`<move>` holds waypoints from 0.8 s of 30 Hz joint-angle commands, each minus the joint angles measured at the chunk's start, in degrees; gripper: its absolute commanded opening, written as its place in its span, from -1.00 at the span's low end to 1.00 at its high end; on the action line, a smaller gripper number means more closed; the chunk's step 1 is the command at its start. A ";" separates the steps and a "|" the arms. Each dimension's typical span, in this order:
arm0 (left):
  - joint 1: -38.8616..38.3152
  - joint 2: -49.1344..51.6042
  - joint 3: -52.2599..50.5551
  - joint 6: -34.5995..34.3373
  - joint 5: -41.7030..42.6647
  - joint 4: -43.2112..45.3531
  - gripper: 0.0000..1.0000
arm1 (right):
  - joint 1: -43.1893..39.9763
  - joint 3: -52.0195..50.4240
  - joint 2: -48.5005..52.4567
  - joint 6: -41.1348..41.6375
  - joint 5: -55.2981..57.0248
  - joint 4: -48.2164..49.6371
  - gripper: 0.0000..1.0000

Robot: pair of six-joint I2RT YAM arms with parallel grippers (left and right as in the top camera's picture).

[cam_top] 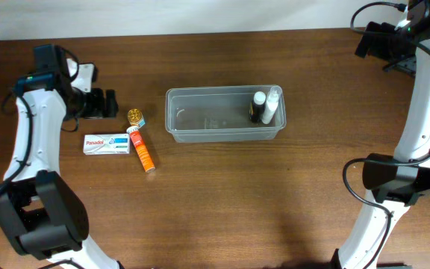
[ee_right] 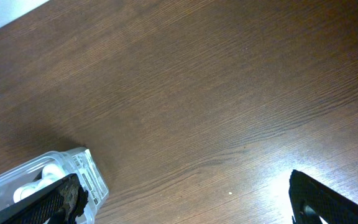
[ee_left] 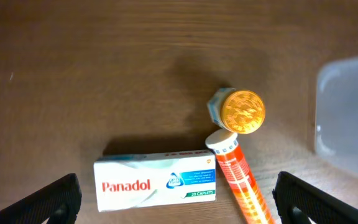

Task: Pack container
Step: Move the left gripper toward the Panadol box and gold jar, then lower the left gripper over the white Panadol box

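Holding two bottles [cam_top: 272, 106], the container [cam_top: 215, 134] stands upright.

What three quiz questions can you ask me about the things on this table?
1. True or false: the Panadol box lies inside the container.
2. How many bottles are in the container?
3. What colour is the tube beside the Panadol box? A) orange B) blue C) green

Key: 1 false, it lies on the table outside; 2 two; 3 A.
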 commanded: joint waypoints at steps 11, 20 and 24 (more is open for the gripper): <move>-3.17 0.09 -0.72 28.06 -6.99 -2.40 0.99 | 0.24 0.57 -0.63 0.44 -0.07 -0.15 0.97; -2.84 0.09 -0.90 28.76 -8.81 -1.90 0.99 | 0.24 0.57 -0.63 0.44 -0.07 -0.15 0.97; -2.84 0.20 -0.98 37.53 -8.79 -1.73 0.99 | 0.24 0.55 -0.63 0.44 -0.07 -0.15 0.97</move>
